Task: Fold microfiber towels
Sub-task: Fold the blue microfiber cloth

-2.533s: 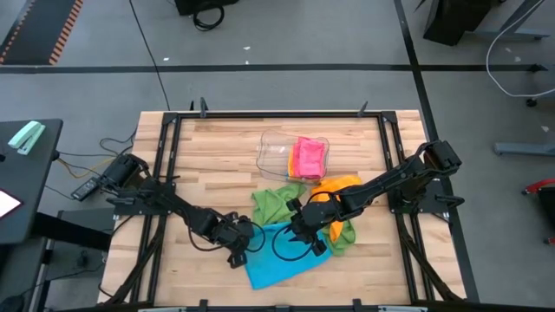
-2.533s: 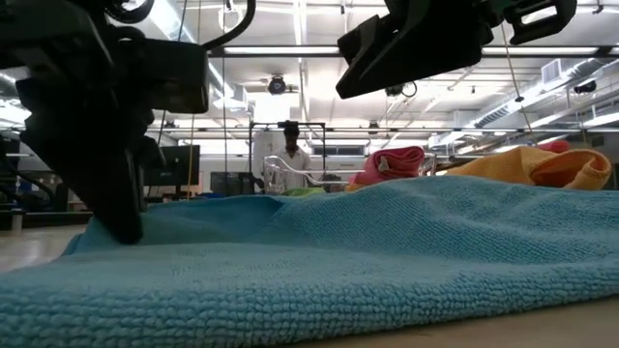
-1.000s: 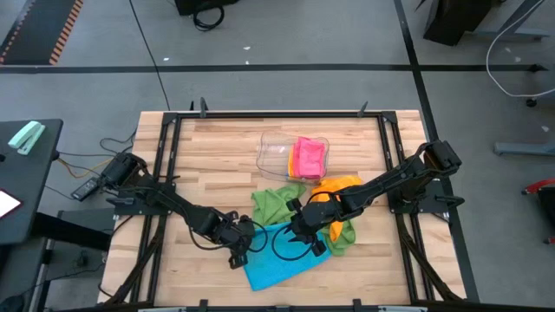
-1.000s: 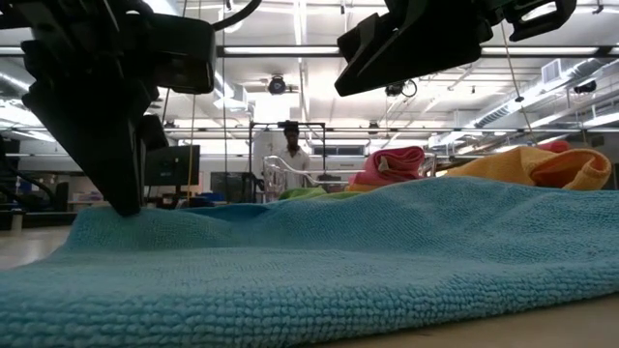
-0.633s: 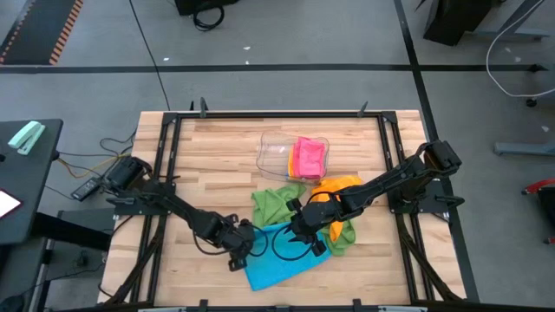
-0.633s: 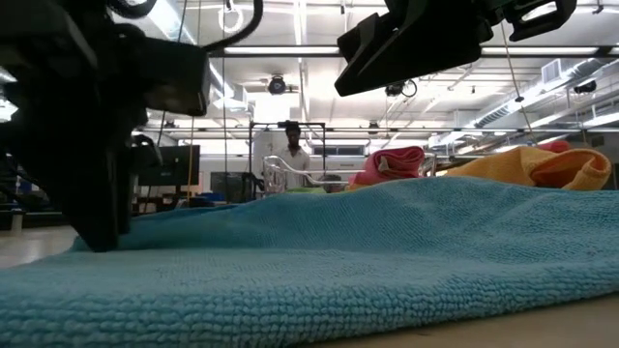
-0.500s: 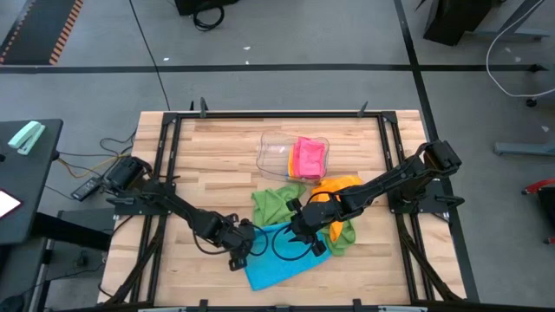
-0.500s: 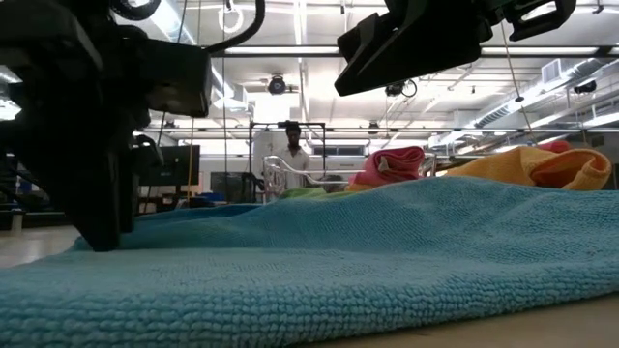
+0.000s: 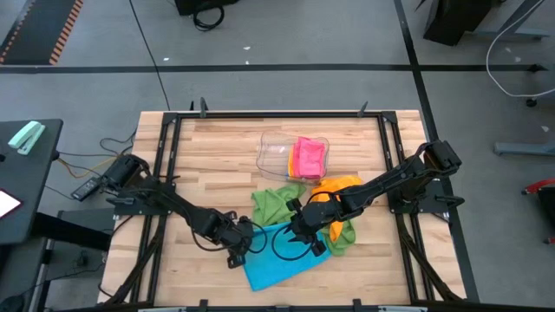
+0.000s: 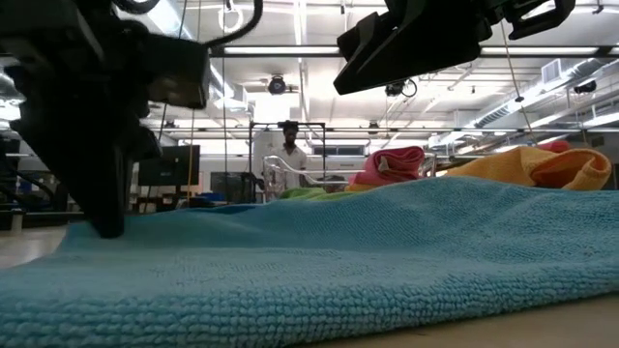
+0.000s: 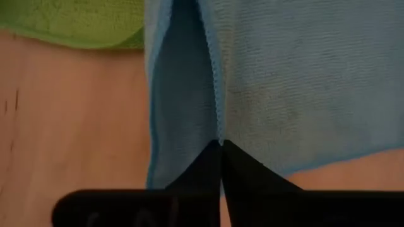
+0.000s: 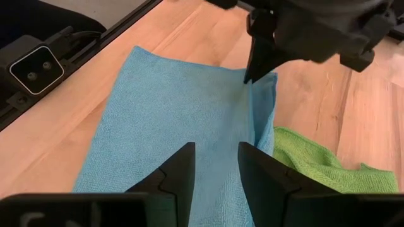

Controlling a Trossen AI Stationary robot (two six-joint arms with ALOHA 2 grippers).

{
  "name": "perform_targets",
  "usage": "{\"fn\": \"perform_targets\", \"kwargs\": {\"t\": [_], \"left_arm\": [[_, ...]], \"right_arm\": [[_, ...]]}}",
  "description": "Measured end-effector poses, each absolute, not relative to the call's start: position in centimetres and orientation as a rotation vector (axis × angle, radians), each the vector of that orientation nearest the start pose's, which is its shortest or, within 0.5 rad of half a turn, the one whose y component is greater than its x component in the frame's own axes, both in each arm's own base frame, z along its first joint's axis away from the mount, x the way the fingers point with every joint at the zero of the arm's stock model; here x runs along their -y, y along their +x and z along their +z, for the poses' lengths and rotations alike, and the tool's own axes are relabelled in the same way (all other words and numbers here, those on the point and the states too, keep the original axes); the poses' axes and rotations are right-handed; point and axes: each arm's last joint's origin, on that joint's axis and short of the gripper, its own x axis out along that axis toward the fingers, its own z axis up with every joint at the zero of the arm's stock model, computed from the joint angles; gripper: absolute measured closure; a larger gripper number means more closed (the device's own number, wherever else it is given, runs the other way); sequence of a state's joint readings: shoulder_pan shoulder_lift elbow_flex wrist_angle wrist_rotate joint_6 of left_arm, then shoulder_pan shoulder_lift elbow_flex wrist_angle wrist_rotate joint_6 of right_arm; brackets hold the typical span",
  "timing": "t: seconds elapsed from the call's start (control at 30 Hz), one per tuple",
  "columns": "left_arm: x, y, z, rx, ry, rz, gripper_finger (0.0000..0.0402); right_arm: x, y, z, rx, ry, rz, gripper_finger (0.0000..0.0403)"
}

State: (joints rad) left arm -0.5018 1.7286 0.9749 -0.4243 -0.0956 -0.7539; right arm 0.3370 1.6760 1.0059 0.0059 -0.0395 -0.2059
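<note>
**Left gripper pinches the blue towel's edge; right gripper hovers with its fingers apart**

From above, your left arm reaches in from the table's left side, and the left gripper (image 9: 236,249) sits at the left edge of the blue towel (image 9: 276,260), which lies spread at the front middle of the wooden table (image 9: 212,156). That view does not show the fingers. Your left wrist view does: the two dark fingertips (image 11: 214,165) are clenched together on a raised fold in the blue towel's edge, with bare wood to one side and a strip of the green towel (image 11: 69,22) beyond. In the low view the same gripper (image 10: 106,227) comes down onto the cloth at the picture's left.

Moving right, the green towel (image 9: 276,204) lies crumpled just behind the blue one. Farther back, a clear plastic tray (image 9: 276,152) holds the pink towel (image 9: 310,157).

The right gripper (image 9: 305,236) hangs over the blue towel's right part, beside the orange towel (image 9: 338,201). Your right wrist view shows its fingers (image 12: 181,170): they stand apart, with nothing between them, above the blue cloth, and it sees the left gripper (image 12: 252,77) pinching the far edge.

Only the low view shows a person (image 10: 290,155) standing in the room behind.
</note>
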Motion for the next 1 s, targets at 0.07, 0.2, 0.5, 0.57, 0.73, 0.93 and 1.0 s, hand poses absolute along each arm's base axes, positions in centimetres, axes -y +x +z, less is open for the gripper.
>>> {"fn": "perform_targets", "kwargs": {"t": [0.07,0.2,0.5,0.57,0.73,0.93,1.0], "left_arm": [[15.0,27.8,15.4,-1.188,-0.313,0.087,0.0358],[14.9,27.9,15.5,-1.180,-0.310,0.080,0.0297],[14.7,27.9,15.5,-1.167,-0.292,0.109,0.0232],[14.7,27.9,15.5,-1.170,-0.294,0.113,0.0225],[14.7,27.9,15.4,-1.171,-0.293,0.114,0.0229],[14.8,28.0,14.5,-1.204,-0.283,0.117,0.0269],[14.9,28.2,13.9,-1.218,-0.283,0.113,0.0281]], "right_arm": [[-11.8,33.3,20.1,-0.621,-0.296,0.430,0.0274],[-11.8,33.3,20.1,-0.620,-0.297,0.431,0.0274],[-11.8,33.3,20.1,-0.620,-0.296,0.430,0.0274],[-11.8,33.3,20.1,-0.620,-0.296,0.430,0.0274],[-11.8,33.3,20.2,-0.618,-0.295,0.430,0.0274],[-11.8,33.3,20.2,-0.617,-0.295,0.430,0.0274],[-11.8,33.3,20.2,-0.618,-0.294,0.430,0.0274]]}}
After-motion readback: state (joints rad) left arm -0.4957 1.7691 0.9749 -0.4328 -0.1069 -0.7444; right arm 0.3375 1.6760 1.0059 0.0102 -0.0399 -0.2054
